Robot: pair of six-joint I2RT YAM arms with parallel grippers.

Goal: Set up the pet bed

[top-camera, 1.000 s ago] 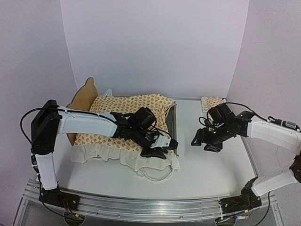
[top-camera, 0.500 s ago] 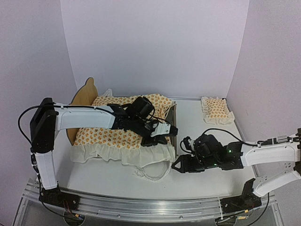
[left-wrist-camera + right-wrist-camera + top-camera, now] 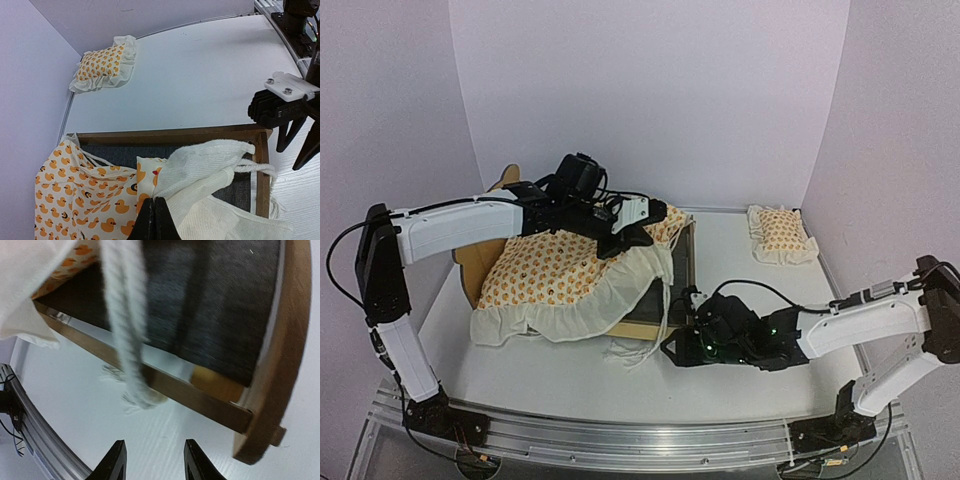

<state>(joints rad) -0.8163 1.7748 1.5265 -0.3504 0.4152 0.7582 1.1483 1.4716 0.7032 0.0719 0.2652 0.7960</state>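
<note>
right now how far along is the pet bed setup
Done: the mattress cushion lies partly over the pet bed. In hand: the left gripper, shut, holds the cushion's foot-end corner up, baring the grey base; the right gripper sits low by the frame's near corner, jaws apart, empty. Left: lay the cushion flat, fetch the pillow from the far right.

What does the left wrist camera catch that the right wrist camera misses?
Only left wrist: the small pillow by the wall, and the left gripper shut on the duck-print cushion. Both: the frayed end of the white cord hanging beside the rail of the pet bed. Also both: the pet bed, its grey base, the cushion, and the right gripper, open.
</note>
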